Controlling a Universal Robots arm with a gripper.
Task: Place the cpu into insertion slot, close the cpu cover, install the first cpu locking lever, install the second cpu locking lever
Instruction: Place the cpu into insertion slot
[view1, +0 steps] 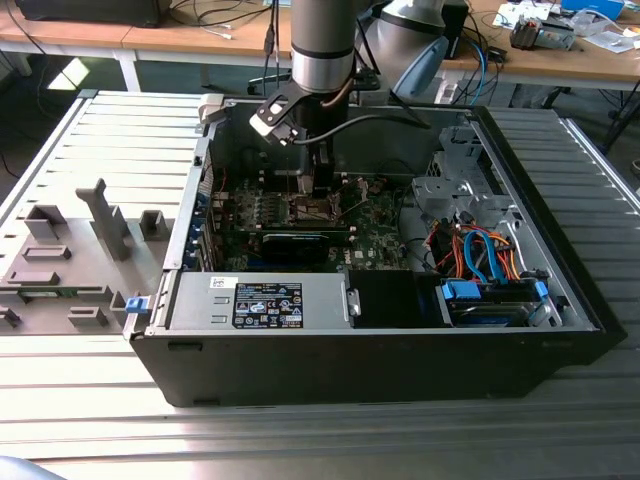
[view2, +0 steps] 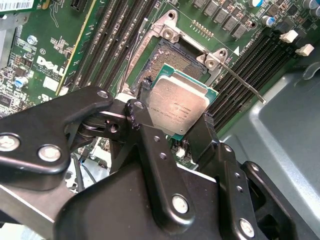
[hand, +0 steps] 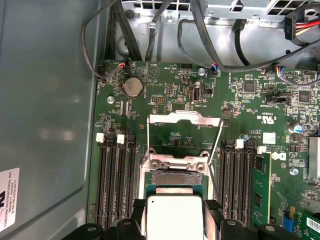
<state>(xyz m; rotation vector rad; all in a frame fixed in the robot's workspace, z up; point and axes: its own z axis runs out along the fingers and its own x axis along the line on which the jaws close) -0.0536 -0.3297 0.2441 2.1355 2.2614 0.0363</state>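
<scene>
tool (view2: 172, 119) clenched on cpu (view2: 181, 102) edges, contacts kept clear | cpu hovered just above insertion slot (view2: 167, 57) | cpu cover (hand: 186, 118) stood open, leaving slot exposed

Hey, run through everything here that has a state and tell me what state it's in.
hand: shut on the cpu
cpu: over the insertion slot, not seated
insertion slot: uncovered, contacts exposed
cpu cover: swung open
locking levers: unlatched
computer case: side open
</scene>
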